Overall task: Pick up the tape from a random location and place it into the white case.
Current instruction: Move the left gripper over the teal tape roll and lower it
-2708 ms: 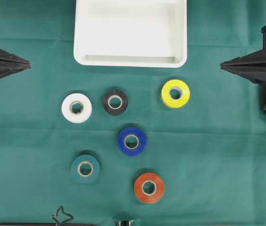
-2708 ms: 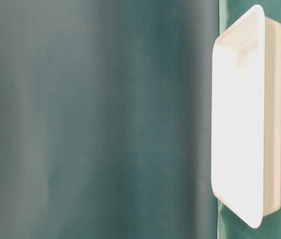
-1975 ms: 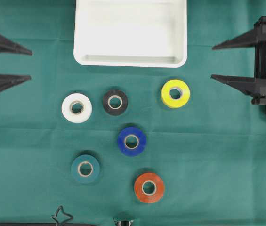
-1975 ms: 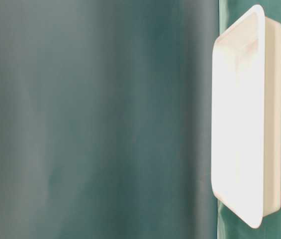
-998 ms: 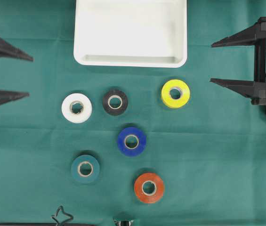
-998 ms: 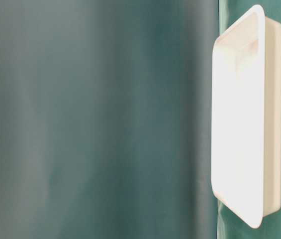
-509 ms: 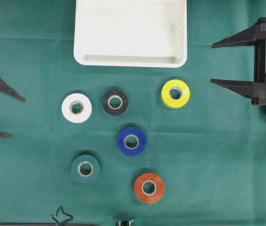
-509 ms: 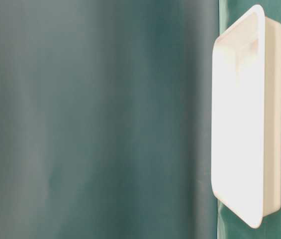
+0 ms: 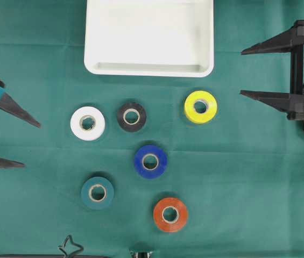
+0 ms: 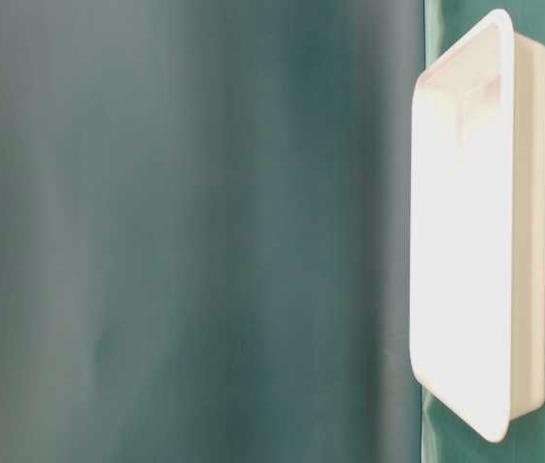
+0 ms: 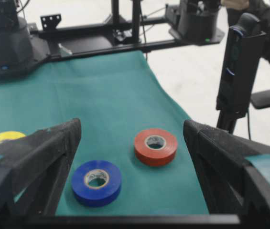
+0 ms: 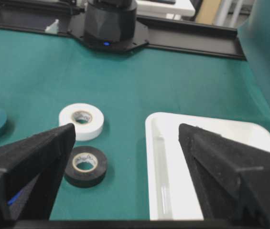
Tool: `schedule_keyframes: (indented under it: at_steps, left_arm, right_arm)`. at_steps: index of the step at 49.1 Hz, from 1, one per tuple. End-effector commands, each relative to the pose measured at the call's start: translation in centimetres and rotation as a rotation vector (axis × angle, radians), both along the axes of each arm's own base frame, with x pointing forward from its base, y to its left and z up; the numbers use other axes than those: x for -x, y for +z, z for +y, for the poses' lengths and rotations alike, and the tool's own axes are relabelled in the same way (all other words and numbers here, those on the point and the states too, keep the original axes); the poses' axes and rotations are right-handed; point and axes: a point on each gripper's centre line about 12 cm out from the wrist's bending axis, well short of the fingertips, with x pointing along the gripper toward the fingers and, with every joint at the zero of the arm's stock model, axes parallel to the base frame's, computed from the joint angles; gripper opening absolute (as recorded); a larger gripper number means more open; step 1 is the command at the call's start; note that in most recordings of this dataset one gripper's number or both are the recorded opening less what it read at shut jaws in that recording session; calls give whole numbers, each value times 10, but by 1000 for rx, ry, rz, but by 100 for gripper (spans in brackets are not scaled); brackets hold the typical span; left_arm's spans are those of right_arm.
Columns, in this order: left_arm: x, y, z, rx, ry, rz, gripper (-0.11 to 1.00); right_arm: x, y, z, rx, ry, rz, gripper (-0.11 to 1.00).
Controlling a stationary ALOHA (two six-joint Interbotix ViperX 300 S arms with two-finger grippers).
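Tapes [image 9: 150,161] lie untouched below the empty case [image 9: 149,67] as the left tool [image 9: 18,143], wide open and empty, has swung toward them, while the right tool [image 9: 243,72] waits open.

white case [image 10: 465,241] at right, green cloth [image 10: 185,231] — blurred

Six tape rolls lie well apart on the green cloth [image 9: 248,188], with passable gaps between; white case [image 9: 149,69] blocks the far middle edge.
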Motion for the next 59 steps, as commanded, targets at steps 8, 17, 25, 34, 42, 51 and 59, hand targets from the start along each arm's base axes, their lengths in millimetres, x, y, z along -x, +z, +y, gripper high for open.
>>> schedule_keyframes:
  at_steps: [8,17,25,34,42,51,59]
  left_arm:
    - [-38,19,-14,-6,0,8,100]
    - [-65,24,-23,-19,0,36,100]
    - [-83,28,-29,-25,0,53,100]
    - [-92,28,-33,-32,0,75,100]
    - [-93,26,-33,-37,-1,91,100]
    - [-92,22,-33,-48,-1,134,100]
    - [-94,22,-34,-73,-1,223,100]
  right_arm:
    - [-2,12,0,-1,-2,-32,91]
    - [-2,12,0,2,-2,-31,91]
    - [-2,12,0,5,-1,-34,91]
    - [-2,12,0,8,1,-30,91]
    - [-3,11,0,9,0,-27,91]
    - [-2,12,0,14,0,-29,91]
    - [-2,10,0,8,0,-15,91]
